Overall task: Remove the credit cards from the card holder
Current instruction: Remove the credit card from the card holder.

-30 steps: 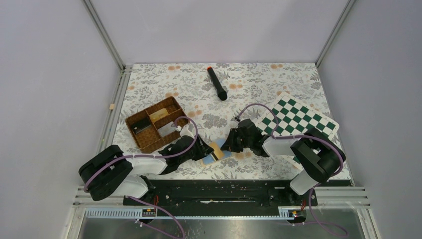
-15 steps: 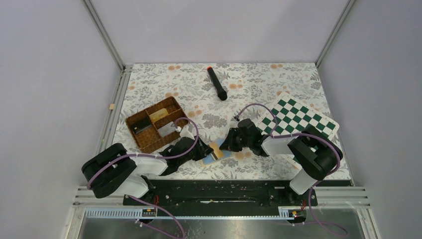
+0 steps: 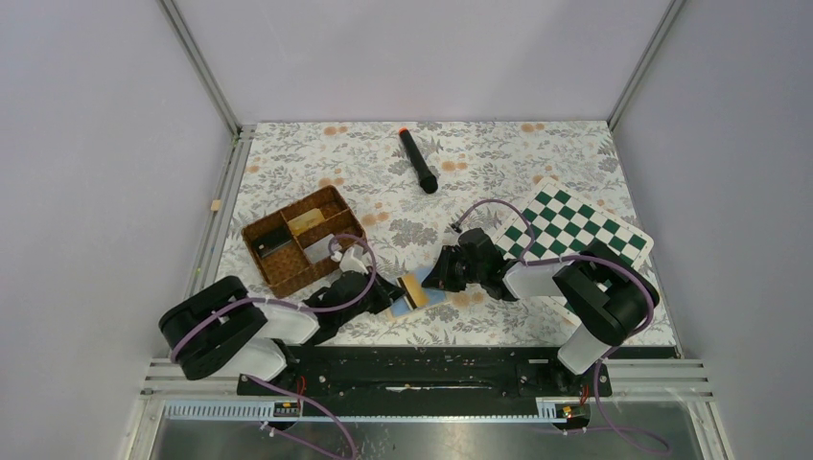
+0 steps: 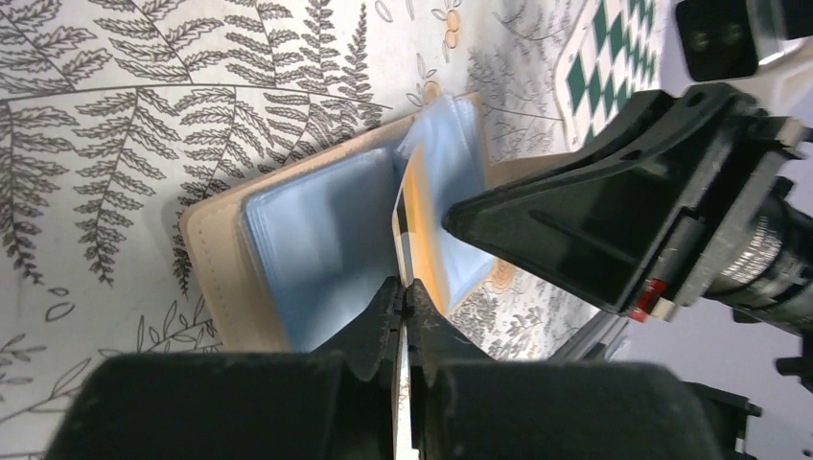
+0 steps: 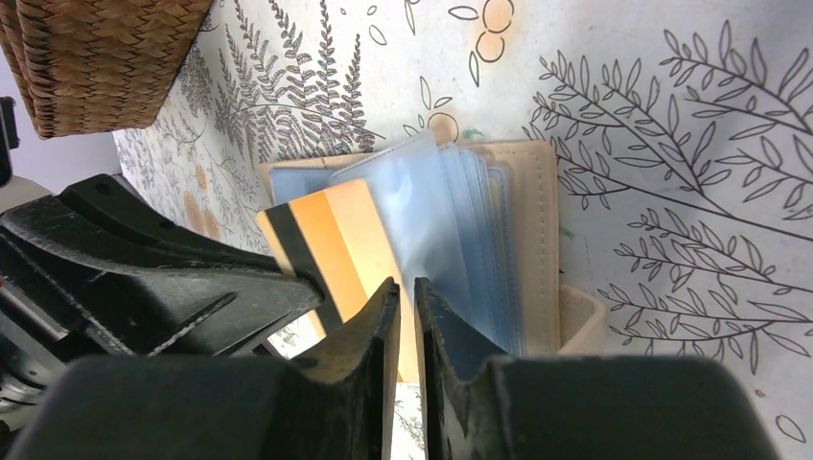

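Left gripper (image 4: 404, 284) pinching glossy gold card (image 4: 427, 240) (dark-striped), right gripper (image 5: 406, 286) nearly closed, hold unclear.

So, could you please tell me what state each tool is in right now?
Left tool: closed on the yellow-gold plastic card with a dark stripe.
Right tool: closed, apparently on a clear sleeve of the flat tan card holder.

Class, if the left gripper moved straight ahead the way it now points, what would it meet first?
Probably the right gripper, facing it just beyond the yellow card that the left gripper pinches over the card holder; depth is unclear.
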{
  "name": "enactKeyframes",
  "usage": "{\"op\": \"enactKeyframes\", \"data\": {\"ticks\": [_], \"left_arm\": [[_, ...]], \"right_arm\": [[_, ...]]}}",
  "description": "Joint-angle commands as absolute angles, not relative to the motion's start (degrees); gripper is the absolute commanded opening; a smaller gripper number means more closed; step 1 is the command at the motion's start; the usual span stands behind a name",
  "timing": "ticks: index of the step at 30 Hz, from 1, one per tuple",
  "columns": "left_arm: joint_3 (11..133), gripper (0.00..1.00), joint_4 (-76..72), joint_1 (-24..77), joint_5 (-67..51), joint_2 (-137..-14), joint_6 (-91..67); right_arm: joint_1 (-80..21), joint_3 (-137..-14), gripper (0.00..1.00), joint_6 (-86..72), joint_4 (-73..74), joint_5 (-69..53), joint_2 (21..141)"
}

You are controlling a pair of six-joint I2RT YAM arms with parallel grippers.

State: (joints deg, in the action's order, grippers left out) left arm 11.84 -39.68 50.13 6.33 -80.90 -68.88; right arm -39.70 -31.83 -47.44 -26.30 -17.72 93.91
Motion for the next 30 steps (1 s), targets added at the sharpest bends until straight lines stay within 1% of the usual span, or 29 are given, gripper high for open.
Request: {"op": "enactKeyframes", "data": {"ticks": [1,5,10,14,16,19,20,22,26,30], "left_arm": [[10.2,0.00,-34.6,50.4,8.4,-73.6,-71.2],[10.9,0.00,-19.5,50.4,10.9,-64.4,-72.7],[13.2,0.00,0.1,50.1,13.8,-52.5,-76.3],[17.2,0.00,10.6,50.0,14.1,-44.1,-80.7],[19.7,0.00,15.3,49.9,15.2,-40.6,-82.9],[23.2,0.00,21.5,49.7,16.1,-36.9,-86.8],[24.3,0.00,23.0,49.7,16.1,-36.1,-87.8],[26.5,0.00,25.0,49.7,16.1,-34.9,-89.2],[28.7,0.00,27.3,49.7,13.8,-35.1,-93.7],[29.7,0.00,27.3,49.7,11.1,-36.9,-95.6]], "right_arm": [[-39.0,-30.8,0.20,-44.7,-16.5,-13.2,94.8],[-38.9,-31.8,0.23,-43.5,-15.0,-13.2,92.8],[-38.9,-34.7,0.36,-37.8,-11.3,-13.5,88.4],[-39.4,-34.1,0.43,-31.2,-14.6,-15.2,81.5],[-41.9,-31.7,0.48,-25.9,-18.4,-10.6,75.6],[-48.4,-26.7,0.55,-15.0,-26.3,-2.8,67.5],[-50.6,-24.9,0.56,-11.7,-29.8,-0.7,65.3],[-52.6,-21.9,0.55,-7.1,-35.8,-0.3,62.5],[-56.9,-16.0,0.53,3.5,-48.1,-0.4,59.9],[-62.3,-16.2,0.53,12.8,-46.8,1.2,58.6]]}}
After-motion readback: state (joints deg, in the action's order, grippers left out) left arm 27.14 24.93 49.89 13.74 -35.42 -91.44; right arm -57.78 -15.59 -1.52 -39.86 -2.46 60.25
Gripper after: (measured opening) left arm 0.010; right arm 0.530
